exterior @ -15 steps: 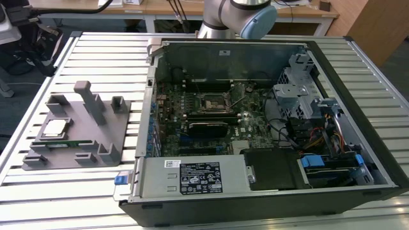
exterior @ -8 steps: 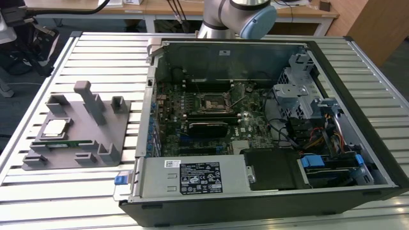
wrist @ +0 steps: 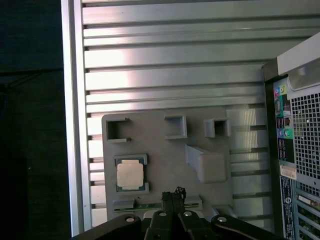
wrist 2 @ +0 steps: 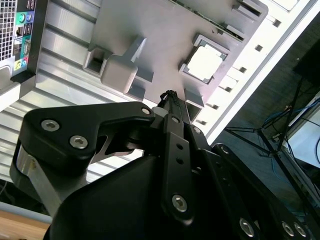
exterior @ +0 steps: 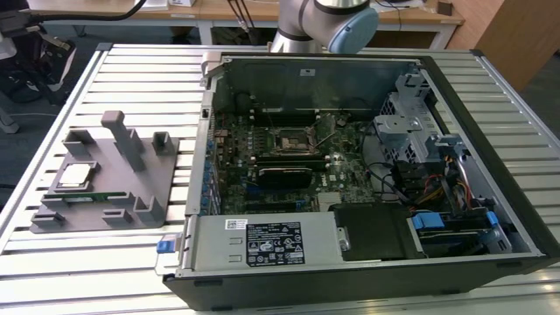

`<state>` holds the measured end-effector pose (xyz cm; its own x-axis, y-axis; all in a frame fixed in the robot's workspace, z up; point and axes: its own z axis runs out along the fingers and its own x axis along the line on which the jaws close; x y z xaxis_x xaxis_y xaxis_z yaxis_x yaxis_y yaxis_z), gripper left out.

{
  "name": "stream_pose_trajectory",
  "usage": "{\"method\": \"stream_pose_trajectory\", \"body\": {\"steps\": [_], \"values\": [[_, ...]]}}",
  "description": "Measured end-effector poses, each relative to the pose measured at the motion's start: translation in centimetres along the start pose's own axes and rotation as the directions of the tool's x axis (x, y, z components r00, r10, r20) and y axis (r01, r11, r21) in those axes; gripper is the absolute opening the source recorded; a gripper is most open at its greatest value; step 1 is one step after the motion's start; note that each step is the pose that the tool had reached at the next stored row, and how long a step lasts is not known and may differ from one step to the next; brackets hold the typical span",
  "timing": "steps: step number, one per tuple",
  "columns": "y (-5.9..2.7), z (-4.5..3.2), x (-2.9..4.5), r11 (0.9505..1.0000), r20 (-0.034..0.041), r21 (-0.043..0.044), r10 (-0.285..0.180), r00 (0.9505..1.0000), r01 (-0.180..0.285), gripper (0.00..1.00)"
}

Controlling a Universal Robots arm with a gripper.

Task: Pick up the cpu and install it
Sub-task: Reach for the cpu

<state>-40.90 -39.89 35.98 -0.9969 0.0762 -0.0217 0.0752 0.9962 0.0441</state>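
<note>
claw (wrist 2: 170, 97): seen closed, tips pressed together, nothing held | cpu (wrist 2: 205, 64): seated flat in a grey tray (wrist 2: 165, 30) pocket, near the claw tips, off to one side, untouched

the gripper (wrist: 173, 194) hides part of the grey tray (wrist: 155, 145).

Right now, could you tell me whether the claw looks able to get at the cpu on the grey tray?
Probably yes: the cpu lies uncovered in its pocket on the grey tray. The shut claw hangs over the tray beside it, and the tall block stands apart.
</note>
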Motion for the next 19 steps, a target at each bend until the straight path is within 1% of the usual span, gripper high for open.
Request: {"method": "stream_pose_trajectory", "body": {"steps": [19], "values": [[-0.12, 0.21, 1.38, 1.0, -0.0004, 0.0, 0.0, 1.0, 0.0, 0.11]]}}
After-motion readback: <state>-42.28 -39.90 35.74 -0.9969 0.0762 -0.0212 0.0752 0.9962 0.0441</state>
